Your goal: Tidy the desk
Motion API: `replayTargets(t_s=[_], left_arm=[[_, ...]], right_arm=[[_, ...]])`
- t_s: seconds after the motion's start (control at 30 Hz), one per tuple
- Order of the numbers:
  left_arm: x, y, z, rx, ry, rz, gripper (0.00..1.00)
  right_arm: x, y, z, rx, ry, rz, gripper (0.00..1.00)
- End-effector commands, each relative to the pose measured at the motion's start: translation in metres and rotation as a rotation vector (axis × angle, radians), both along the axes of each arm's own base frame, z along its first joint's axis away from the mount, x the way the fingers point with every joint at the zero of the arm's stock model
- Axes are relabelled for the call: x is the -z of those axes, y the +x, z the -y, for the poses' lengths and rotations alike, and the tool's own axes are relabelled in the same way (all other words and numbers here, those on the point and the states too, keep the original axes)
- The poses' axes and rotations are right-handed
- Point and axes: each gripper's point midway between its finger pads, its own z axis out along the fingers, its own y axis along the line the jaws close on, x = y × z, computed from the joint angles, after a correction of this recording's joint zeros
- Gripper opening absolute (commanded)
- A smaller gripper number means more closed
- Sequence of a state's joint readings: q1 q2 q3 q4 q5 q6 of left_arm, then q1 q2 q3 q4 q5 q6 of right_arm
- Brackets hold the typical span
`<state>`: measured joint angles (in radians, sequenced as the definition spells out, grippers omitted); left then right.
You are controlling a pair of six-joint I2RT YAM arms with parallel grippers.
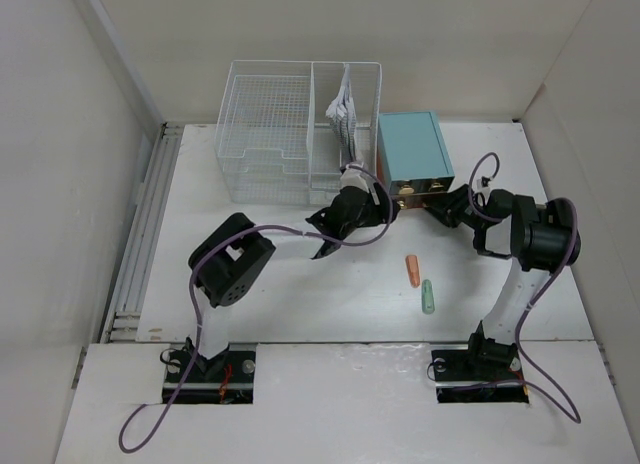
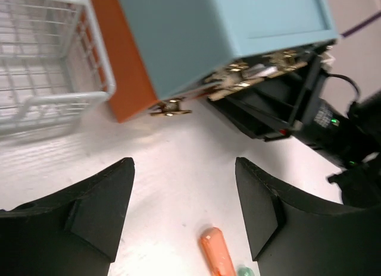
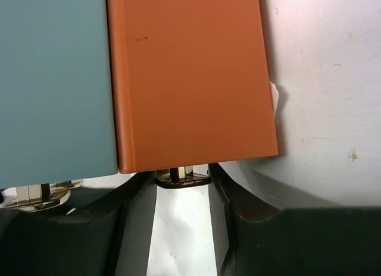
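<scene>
The desk (image 1: 300, 304) lies under everything in view, with its grooved rail (image 1: 140, 244) along the 9 o'clock edge. At about 11 o'clock the wire basket (image 1: 270, 184) stands pushed back against the far wall, probably to leave the middle free for sorting. The left gripper (image 2: 184, 169) hovers just at 6 o'clock of the basket's right corner, its jaws wide apart and holding nothing. It points at the front left corner of the teal drawer box (image 1: 412, 144), so it looks placed to steady the box or to wait its turn. The box sits between 12 and 1 o'clock, just beside the basket. Toward 6 o'clock of the box, an orange marker (image 1: 412, 271) and a green marker (image 1: 428, 297) lie loose near the centre, likely the clutter meant for a drawer. The right gripper (image 3: 181, 187) reaches in from 3 o'clock. Its jaws sit closely on either side of a brass knob (image 3: 181, 176) below the orange panel (image 3: 190, 80), I judge in order to pull a drawer open. Whether they actually pinch the knob I cannot tell.
</scene>
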<state>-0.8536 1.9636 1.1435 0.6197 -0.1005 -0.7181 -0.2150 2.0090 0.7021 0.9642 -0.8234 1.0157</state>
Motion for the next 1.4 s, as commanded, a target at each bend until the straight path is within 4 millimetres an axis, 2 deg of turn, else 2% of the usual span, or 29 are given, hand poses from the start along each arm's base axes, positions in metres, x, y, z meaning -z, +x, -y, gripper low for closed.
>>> replayTargets(t_s=[0.0,0.07,0.1,0.13,0.23,0.27,0.3,0.33,0.4,0.47,0.57,0.6,0.63,0.67,0.77,0.87,0.93,0.97,1.03,1.07,1.17,1.2,1.37], left_arm=[[-0.05,-0.007,0.004,0.02,-0.061,0.106,0.66],[-0.053,-0.015,0.008,0.05,-0.065,0.101,0.67],[-0.045,-0.017,0.005,0.051,-0.048,0.086,0.67],[-0.05,-0.025,0.01,0.078,-0.053,0.096,0.67],[-0.043,-0.039,0.013,0.109,-0.032,0.074,0.67],[-0.046,-0.044,0.015,0.122,-0.027,0.083,0.68],[-0.043,-0.053,0.02,0.14,-0.016,0.073,0.68],[-0.04,-0.056,0.017,0.133,0.007,0.076,0.68],[-0.034,-0.069,0.019,0.149,0.044,0.066,0.68],[-0.028,-0.075,0.019,0.153,0.068,0.053,0.68],[-0.028,-0.096,0.022,0.178,0.117,0.054,0.68],[-0.028,-0.094,0.021,0.168,0.12,0.057,0.69],[-0.021,-0.104,0.022,0.181,0.15,0.042,0.69],[-0.022,-0.106,0.02,0.172,0.166,0.054,0.69],[-0.017,-0.121,0.023,0.185,0.205,0.045,0.69],[-0.007,-0.131,0.029,0.203,0.214,0.029,0.69],[0.005,-0.132,0.027,0.201,0.23,0.01,0.69],[0.017,-0.139,0.028,0.215,0.258,-0.005,0.69],[0.018,-0.134,0.033,0.205,0.258,0.0,0.69],[0.027,-0.138,0.037,0.215,0.274,-0.008,0.69],[0.035,-0.135,0.043,0.216,0.289,-0.016,0.69],[0.044,-0.134,0.042,0.209,0.312,-0.025,0.7],[0.052,-0.128,0.055,0.21,0.321,-0.03,0.7]], right_arm=[[-0.026,0.014,0.004,0.03,-0.04,0.155,0.3],[-0.021,0.008,0.006,0.027,-0.033,0.136,0.29],[-0.021,0.006,0.008,0.02,-0.03,0.137,0.27],[-0.024,0.006,0.011,0.022,-0.028,0.139,0.27],[-0.021,-0.01,0.014,-0.005,-0.023,0.109,0.27],[-0.019,-0.016,0.012,-0.022,-0.027,0.098,0.27],[-0.014,-0.023,0.012,-0.034,-0.047,0.092,0.27],[-0.017,-0.03,0.009,-0.062,-0.056,0.101,0.27],[-0.006,-0.043,0.008,-0.097,-0.074,0.057,0.27],[-0.003,-0.057,0.005,-0.138,-0.066,0.02,0.27],[0.005,-0.079,-0.002,-0.218,-0.08,0.009,0.27],[0.01,-0.084,0.0,-0.211,-0.058,-0.04,0.27],[0.015,-0.089,-0.001,-0.234,-0.095,-0.03,0.27],[0.016,-0.094,-0.002,-0.251,-0.101,-0.033,0.27],[0.021,-0.095,0.006,-0.262,-0.124,-0.06,0.31],[0.025,-0.102,0.005,-0.278,-0.118,-0.097,0.37],[0.025,-0.106,0.004,-0.288,-0.116,-0.118,0.41],[0.024,-0.108,0.002,-0.295,-0.105,-0.122,0.48],[0.02,-0.11,0.002,-0.302,-0.117,-0.113,0.57],[0.019,-0.112,0.0,-0.311,-0.102,-0.115,0.61],[0.008,-0.112,0.0,-0.327,-0.122,-0.081,0.61],[0.006,-0.113,0.0,-0.327,-0.12,-0.084,0.61],[-0.01,-0.119,-0.004,-0.39,-0.128,-0.028,0.63]])
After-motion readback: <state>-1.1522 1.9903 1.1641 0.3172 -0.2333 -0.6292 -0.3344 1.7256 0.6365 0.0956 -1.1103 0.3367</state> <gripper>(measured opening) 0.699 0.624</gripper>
